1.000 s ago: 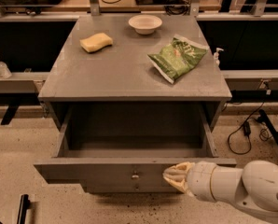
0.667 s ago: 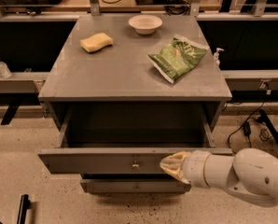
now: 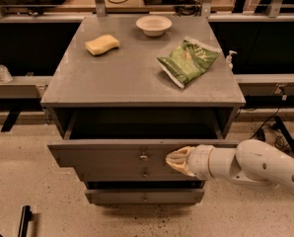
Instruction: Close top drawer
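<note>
Top drawer (image 3: 107, 154) front: matte grey, smooth. Knob (image 3: 143, 157): small, metal. Gripper (image 3: 175, 159): pale tan, matte, against drawer front just right of knob. Arm shell (image 3: 265, 164): smooth white plastic, slight sheen. Bag (image 3: 189, 61): glossy green. Sponge (image 3: 102, 45): porous yellow.

The top drawer (image 3: 107, 158) stands partly open below the grey cabinet top (image 3: 132, 83). The gripper (image 3: 174, 160) touches its front panel just right of the knob (image 3: 143, 157). On top lie a yellow sponge (image 3: 102, 45), a white bowl (image 3: 153, 25) and a green snack bag (image 3: 188, 61).

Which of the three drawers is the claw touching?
The top drawer, the widest-looking one sticking out farthest; the claw rests against its front, right of the knob.
</note>
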You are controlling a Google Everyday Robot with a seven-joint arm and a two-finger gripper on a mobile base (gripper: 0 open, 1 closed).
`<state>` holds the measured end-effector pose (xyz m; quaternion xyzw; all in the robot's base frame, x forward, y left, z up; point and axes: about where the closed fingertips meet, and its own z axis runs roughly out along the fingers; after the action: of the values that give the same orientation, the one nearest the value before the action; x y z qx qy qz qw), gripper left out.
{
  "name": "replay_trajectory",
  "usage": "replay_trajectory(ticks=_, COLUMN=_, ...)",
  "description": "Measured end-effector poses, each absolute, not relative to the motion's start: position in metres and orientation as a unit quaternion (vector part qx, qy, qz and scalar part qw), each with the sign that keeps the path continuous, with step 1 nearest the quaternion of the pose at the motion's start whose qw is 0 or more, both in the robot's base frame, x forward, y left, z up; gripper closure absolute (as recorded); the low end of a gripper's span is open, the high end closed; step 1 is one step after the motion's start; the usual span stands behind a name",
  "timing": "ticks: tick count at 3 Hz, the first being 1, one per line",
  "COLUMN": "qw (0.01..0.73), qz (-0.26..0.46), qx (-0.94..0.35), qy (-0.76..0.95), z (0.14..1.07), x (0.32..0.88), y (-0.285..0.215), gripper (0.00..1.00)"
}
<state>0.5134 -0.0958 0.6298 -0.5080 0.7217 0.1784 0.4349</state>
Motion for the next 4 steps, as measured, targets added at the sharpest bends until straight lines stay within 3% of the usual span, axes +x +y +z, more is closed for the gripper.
replay_trajectory(ticks=4, qw=0.456, qz=0.145, qx=-0.532, qy=0.698, z=0.625, x=0.557, y=-0.104, gripper=1.00)
